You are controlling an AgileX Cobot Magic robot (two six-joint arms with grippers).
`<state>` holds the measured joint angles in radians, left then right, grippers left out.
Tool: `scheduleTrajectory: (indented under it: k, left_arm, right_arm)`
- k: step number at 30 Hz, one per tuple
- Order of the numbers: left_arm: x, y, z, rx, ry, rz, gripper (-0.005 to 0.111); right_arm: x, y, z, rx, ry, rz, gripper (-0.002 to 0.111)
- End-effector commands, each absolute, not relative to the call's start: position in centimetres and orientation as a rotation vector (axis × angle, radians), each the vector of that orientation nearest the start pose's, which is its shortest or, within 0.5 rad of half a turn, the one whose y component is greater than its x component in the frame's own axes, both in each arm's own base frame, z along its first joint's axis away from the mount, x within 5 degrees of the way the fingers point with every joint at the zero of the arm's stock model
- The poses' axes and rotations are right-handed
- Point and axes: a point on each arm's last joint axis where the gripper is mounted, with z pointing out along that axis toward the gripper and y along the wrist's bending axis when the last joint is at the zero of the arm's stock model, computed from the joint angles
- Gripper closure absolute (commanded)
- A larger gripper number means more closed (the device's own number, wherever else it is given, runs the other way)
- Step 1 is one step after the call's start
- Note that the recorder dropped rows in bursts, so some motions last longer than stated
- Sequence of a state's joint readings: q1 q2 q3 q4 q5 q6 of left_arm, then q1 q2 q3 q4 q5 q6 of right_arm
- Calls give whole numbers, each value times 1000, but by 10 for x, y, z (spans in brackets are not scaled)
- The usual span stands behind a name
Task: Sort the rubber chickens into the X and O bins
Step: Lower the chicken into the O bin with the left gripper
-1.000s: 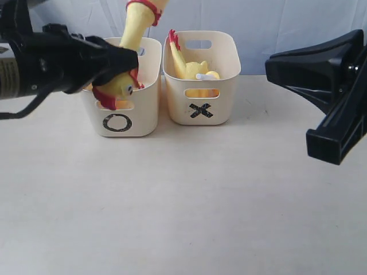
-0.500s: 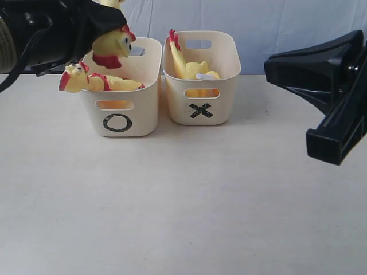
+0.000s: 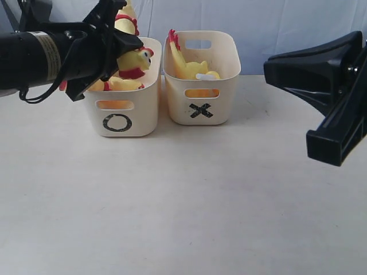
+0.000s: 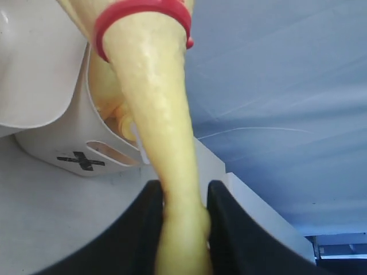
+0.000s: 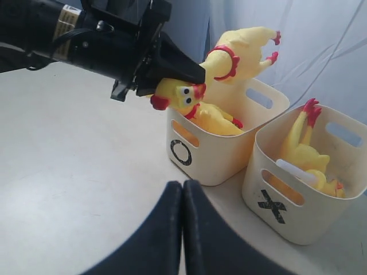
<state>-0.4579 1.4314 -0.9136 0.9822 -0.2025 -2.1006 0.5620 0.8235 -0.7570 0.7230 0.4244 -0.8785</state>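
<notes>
My left gripper (image 3: 127, 48) is shut on the neck of a yellow rubber chicken (image 3: 136, 59), which hangs head-down over the O bin (image 3: 119, 112). The wrist view shows the chicken's neck (image 4: 166, 132) pinched between the black fingers (image 4: 229, 223). A second chicken (image 3: 117, 85) lies across the top of the O bin. The X bin (image 3: 202, 106), to the right of the O bin, holds at least one chicken (image 3: 182, 63). My right gripper (image 5: 183, 192) is shut and empty, well back from both bins above the table.
The two bins stand side by side at the back of a pale table (image 3: 183, 200), against a light blue backdrop (image 3: 287, 23). My right arm's black body (image 3: 327, 91) fills the right edge of the exterior view.
The left arm has turned its wrist, bringing the held chicken's head to just above the O bin. The right arm has stayed still.
</notes>
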Motion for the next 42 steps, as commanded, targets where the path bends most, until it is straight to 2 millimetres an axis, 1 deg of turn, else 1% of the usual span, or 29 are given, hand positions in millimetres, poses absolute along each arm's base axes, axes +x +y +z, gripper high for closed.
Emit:
scheduleTrajectory:
  k: [1, 11, 17, 20, 25, 28, 31, 38, 42]
  left_arm:
    - [288, -159, 296, -589, 1997, -1210, 107]
    - [294, -164, 284, -621, 2021, -1240, 107]
    - [295, -166, 283, -617, 2023, -1254, 106]
    - [295, -168, 281, -606, 2024, -1273, 99]
    - [296, -167, 280, -613, 2027, -1268, 76]
    - [296, -167, 281, -615, 2026, -1269, 67]
    - [296, -167, 281, -615, 2026, -1269, 64]
    - [296, -167, 281, -619, 2024, -1269, 64]
    - [297, -164, 279, -643, 2031, -1229, 64]
  right_arm:
    - [131, 111, 357, -865, 1677, 508, 108]
    - [131, 111, 357, -867, 1678, 508, 108]
    - [131, 111, 357, -867, 1678, 508, 108]
    - [131, 111, 357, -867, 1678, 508, 108]
    - [131, 111, 357, -867, 1678, 508, 108]
    - [130, 111, 357, -868, 1679, 509, 108]
    - [130, 111, 357, -868, 1679, 509, 108]
    - [130, 111, 357, -868, 1679, 509, 108]
    - [130, 111, 357, -871, 1681, 511, 108]
